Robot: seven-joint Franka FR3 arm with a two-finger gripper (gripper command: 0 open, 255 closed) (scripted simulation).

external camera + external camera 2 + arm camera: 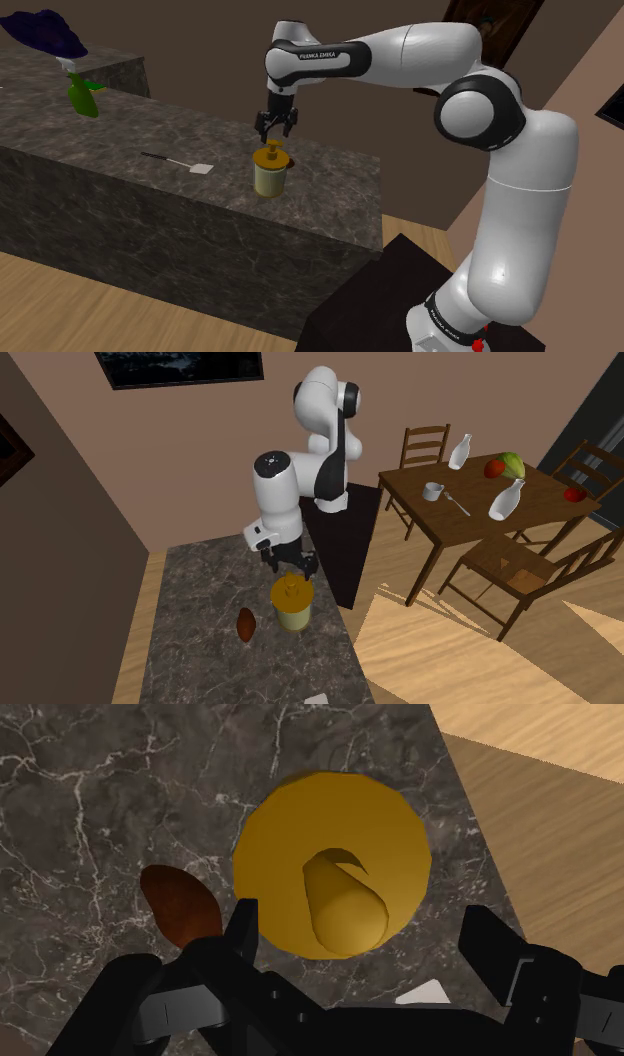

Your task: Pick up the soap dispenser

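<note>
Soap dispenser (270, 172) in the spotlight, folks, a squat yellow pot with a darker golden pump on top, standing upright on the big dark marble counter (120, 125), close to the counter's end nearest the robot. That counter runs long toward the shoulder view's left, with wooden floor (90, 300) below it. Next in size, the white arm (500, 110) rises from its black stand (385, 290) at the shoulder view's lower right and bends over the counter toward the pot. Over on the second exterior view's right there is a wooden dining table (475, 487) with chairs (520, 567) round it, well apart from the action, carrying two white bottles (505, 500), a small cup (432, 491) and some red and green fruit (505, 465). Down to the business end now: the black claw (277, 135) hangs straight above the pump, pointing down, and in the wrist view its fingers (245, 919) are spread wide, one on each side of the pump head and clasping nothing. At the far left of the shoulder view a green vase (80, 97) holds dark purple flowers (48, 30). A small reddish-brown oval thing (246, 624) lies on the marble just beside the dispenser, and a thin dark-handled tool with a white blade (185, 163) lies flat on the counter to the shoulder view's left of the pot, near it but not touching.
</note>
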